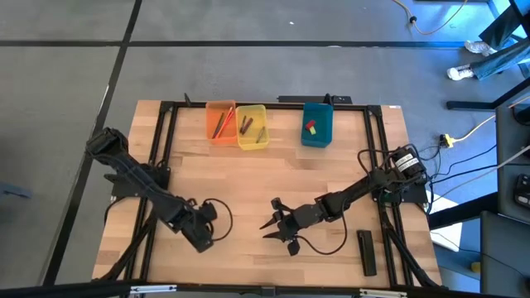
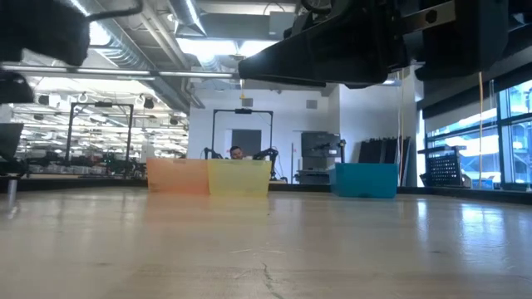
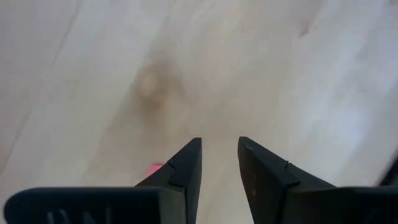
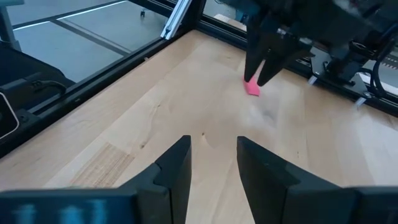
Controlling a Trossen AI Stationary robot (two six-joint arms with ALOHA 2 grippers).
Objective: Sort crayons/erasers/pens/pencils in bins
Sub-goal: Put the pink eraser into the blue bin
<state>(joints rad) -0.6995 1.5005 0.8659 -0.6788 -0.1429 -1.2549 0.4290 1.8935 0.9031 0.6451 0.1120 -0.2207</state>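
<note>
The left gripper (image 4: 261, 67) stands at the near edge of the pale wooden table (image 1: 273, 178), fingers pointing down. A small pink eraser block (image 4: 252, 88) lies on the wood directly below the fingertips. In the left wrist view, only a sliver of that eraser (image 3: 155, 167) shows beside one dark finger (image 3: 186, 165). The gap between the fingers shows bare wood. The jaws stand partly apart, and no grasp on the eraser is visible.

Risk 1: the eraser sits off-centre under the jaws (to one side, not in the gap). Closing from here probably clips its edge and flicks it away, or closes on nothing.

Risk 2: descending further likely presses a fingertip onto the block and pins or skids it across the smooth wood.

The right gripper (image 1: 277, 227) hovers just beside the left gripper toward the table centre, released, fingers apart, holding nothing. Both arms work close together; a sideways correction by either could bring them into contact.

A long black bar (image 1: 367, 251) lies near the right gripper, toward the table's right edge.

Farthest from the left gripper, along the far edge, stand the translucent orange tub (image 1: 219, 122), the yellow tub (image 1: 252, 126) touching it, and the teal-blue tub (image 1: 316, 124) apart. The teal-blue tub holds small blocks, judged the eraser's destination. The carry is long; a weak grip risks a drop.
</note>
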